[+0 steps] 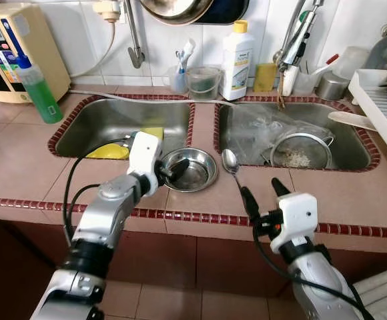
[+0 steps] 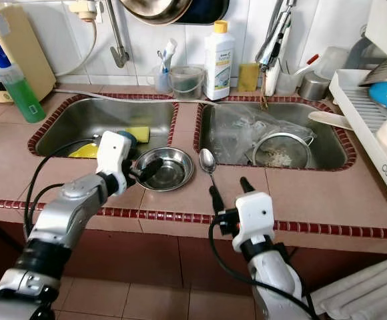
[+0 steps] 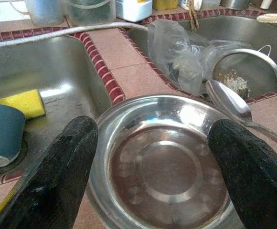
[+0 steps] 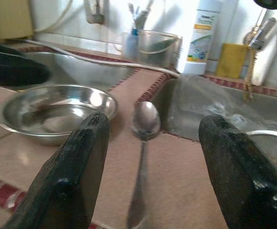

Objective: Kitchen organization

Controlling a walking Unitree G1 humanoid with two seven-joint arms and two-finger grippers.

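Tidying looks barely begun: bowl [image 1: 189, 169] and spoon [image 1: 231, 164] lie on the tabletop [image 1: 20, 167], left hand [image 1: 166, 172] and right hand [image 1: 263, 195] both released around them.

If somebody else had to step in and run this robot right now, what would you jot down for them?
Left claw: open, fingers either side of the steel bowl's near rim, not closed on it.
Right claw: open, empty, lined up behind the spoon's handle on the tiled counter.
Bowl and spoon lie side by side on the counter in front of the two sinks. Left sink holds a yellow sponge and a blue cup; right sink holds a strainer and a clear plastic bag.
Done: nothing is lifted yet.
Left: probably grip bowl and spoon, then put them away.
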